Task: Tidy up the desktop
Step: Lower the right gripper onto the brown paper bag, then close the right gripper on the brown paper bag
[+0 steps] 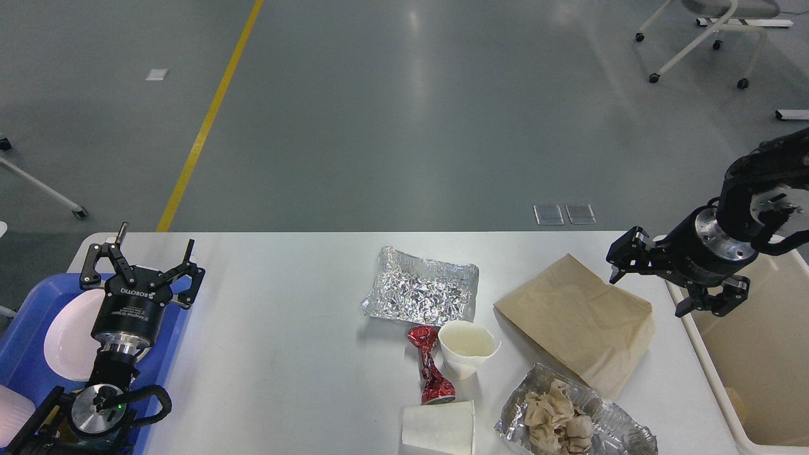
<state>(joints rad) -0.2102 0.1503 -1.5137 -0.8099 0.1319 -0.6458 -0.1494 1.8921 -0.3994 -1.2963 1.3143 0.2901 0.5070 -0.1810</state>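
Observation:
The white desktop (284, 328) carries litter on its right half: a crinkled foil sheet (420, 291), a crushed red can (430, 366), a dented white paper cup (469, 347), another white cup (439, 426) lying on its side, a brown paper bag (578, 322), and a foil tray of crumpled tissues (569, 423). My right gripper (646, 292) hovers open and empty over the bag's right edge, beside the bin. Over the blue tray at the far left, my left gripper (157, 235) points away from me, open, with nothing in it.
A cream bin (752, 354) stands against the desktop's right edge. The blue tray (25, 373) at the left holds a white plate (66, 338). Beyond the table lies grey floor with a yellow line (205, 120) and a wheeled chair base (695, 38).

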